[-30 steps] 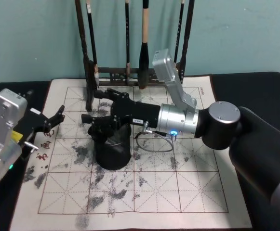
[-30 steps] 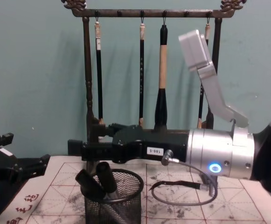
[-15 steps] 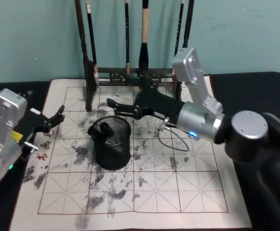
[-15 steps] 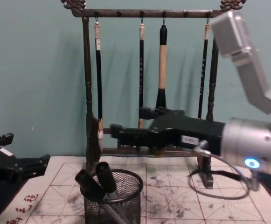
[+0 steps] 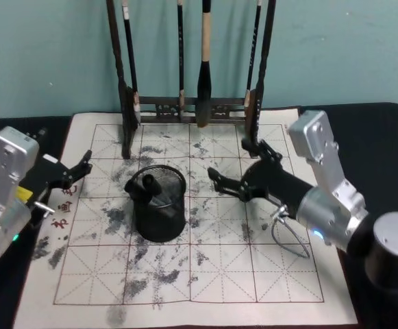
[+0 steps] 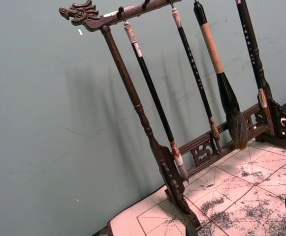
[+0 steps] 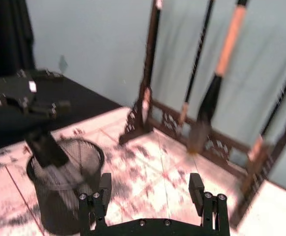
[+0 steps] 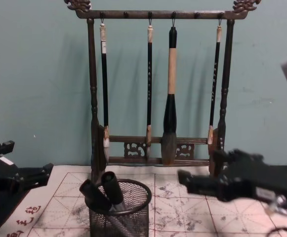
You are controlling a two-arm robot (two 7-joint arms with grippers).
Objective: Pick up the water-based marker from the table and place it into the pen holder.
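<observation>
Black wire-mesh cylindrical pen holder [image 5: 159, 203] holds chunky dark markers [image 8: 106, 190]; right pincer [image 5: 236, 171] is spread, empty, to its right.

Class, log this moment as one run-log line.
right end effector: open, empty, beside pen holder | markers: in holder | left end effector: open, parked at mat's left edge

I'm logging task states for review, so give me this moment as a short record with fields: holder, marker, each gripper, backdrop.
pen holder: black mesh cup upright on the calligraphy mat
markers: two dark markers stand tilted inside the cup, tops above the rim
right gripper: open, empty, to the right of the cup, above the mat
left gripper: open, at the mat's left edge, idle
backdrop: wooden brush rack with four hanging brushes
</observation>
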